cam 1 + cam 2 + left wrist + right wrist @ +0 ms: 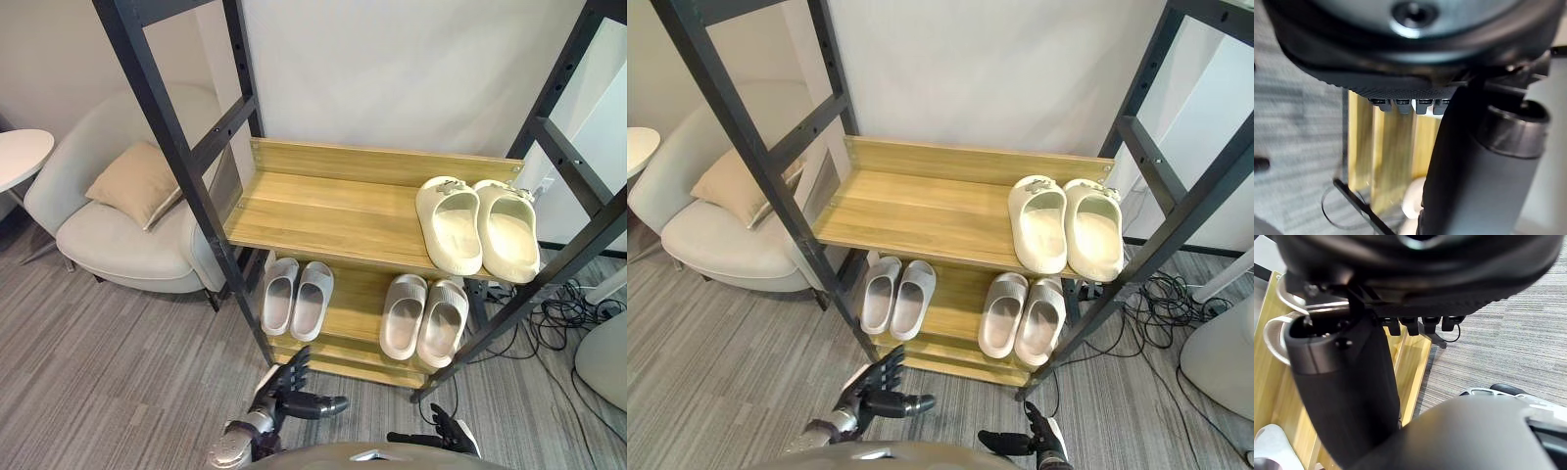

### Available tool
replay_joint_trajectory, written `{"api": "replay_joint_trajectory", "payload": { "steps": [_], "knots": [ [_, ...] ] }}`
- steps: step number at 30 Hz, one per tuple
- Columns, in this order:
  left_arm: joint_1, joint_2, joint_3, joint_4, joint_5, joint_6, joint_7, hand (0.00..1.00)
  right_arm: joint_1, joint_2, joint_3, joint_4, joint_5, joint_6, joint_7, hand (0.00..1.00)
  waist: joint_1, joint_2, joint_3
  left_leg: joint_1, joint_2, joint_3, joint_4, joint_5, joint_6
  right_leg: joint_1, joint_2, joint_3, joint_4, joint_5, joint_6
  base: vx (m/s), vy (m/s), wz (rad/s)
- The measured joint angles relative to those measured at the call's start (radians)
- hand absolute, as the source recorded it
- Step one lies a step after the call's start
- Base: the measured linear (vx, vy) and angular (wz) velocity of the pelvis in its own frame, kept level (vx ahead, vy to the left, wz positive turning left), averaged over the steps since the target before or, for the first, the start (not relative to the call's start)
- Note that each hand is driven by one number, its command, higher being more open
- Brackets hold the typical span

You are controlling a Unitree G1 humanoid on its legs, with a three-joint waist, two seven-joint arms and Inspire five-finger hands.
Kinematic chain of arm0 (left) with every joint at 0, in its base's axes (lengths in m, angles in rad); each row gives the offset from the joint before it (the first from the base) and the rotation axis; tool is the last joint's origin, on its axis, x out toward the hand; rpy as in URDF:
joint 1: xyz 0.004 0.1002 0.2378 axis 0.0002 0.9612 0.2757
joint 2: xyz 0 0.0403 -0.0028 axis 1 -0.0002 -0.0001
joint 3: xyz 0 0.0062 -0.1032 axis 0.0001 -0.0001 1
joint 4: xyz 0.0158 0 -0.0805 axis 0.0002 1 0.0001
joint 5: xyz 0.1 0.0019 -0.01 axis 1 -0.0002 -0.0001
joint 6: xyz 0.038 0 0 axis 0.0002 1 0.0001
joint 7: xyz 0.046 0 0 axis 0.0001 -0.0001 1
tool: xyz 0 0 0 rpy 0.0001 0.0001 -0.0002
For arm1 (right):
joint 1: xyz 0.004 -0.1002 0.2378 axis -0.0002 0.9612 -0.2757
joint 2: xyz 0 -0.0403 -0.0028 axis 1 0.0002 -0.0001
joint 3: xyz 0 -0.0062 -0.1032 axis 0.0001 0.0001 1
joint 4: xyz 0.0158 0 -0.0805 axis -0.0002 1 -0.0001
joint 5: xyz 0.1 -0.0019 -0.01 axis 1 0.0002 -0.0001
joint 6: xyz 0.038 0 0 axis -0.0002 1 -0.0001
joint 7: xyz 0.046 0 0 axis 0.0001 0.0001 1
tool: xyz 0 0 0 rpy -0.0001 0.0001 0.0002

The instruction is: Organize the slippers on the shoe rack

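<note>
A wooden shoe rack (313,211) with a black frame stands in front of me. A cream pair of slippers (477,227) lies at the right end of its upper shelf. On the lower shelf (355,304) a pale grey pair (296,297) lies at the left and a beige pair (423,318) at the right. My left hand (284,394) hovers low over the carpet before the rack, fingers straight, thumb out, holding nothing. My right hand (1038,437) hangs low at the right, open and empty, its thumb (1347,387) looming close in the right wrist view.
A light armchair (108,240) with a tan cushion (137,183) stands left of the rack, and a round white table (18,155) beyond it. Cables (563,318) lie on the carpet at the right beside a white rounded object (602,357).
</note>
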Motion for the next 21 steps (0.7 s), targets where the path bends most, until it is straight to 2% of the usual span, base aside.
{"api": "replay_joint_trajectory", "payload": {
  "steps": [7, 15, 16, 18, 21],
  "knots": [
    [-0.062, -0.062, 0.206, 0.222, 0.167, -0.002, 0.133, 1.0, -0.01, 0.012, -0.013, -0.001, 0.0, 0.003, -0.001, 1.0, 0.003, -0.006, 0.002, -0.016, 0.0, 0.012, 0.002, -0.009, 0.0, -0.016, 0.006, 0.015, -0.011, 0.001, 0.001, 0.05, -0.002, -0.04],
    [-0.087, -0.08, 0.254, 0.29, 0.187, -0.008, 0.185, 1.0, -0.045, 0.021, -0.04, -0.002, -0.001, 0.003, -0.002, 1.0, 0.007, 0.001, 0.012, -0.011, 0.0, 0.061, 0.031, -0.033, 0.005, -0.037, 0.002, 0.067, 0.019, 0.003, 0.004, 0.01, 0.036, -0.21],
    [-0.098, -0.083, 0.257, 0.296, 0.188, -0.008, 0.194, 1.0, -0.062, 0.019, -0.041, -0.002, -0.001, 0.003, -0.003, 1.0, 0.008, 0.005, 0.031, -0.015, 0.0, 0.078, 0.055, -0.043, 0.008, -0.059, -0.005, 0.083, 0.067, -0.011, 0.004, -0.07, 0.034, -0.32],
    [-0.128, -0.089, 0.271, 0.311, 0.19, -0.011, 0.203, 1.0, -0.078, 0.022, -0.041, -0.002, -0.001, 0.004, -0.01, 1.0, 0.008, -0.005, 0.067, -0.028, -0.017, 0.078, 0.089, -0.048, 0.013, -0.116, -0.036, 0.097, 0.203, -0.071, 0.011, -0.14, 0.024, -0.1],
    [-0.148, -0.106, 0.272, 0.321, 0.19, -0.013, 0.218, 1.0, -0.065, 0.032, -0.041, 0.0, -0.001, 0.011, -0.021, 1.0, 0.007, -0.022, 0.077, -0.091, -0.052, 0.028, 0.134, -0.051, 0.024, -0.19, -0.084, 0.1, 0.35, -0.135, 0.026, -0.16, -0.021, 0.44]
  ]
}}
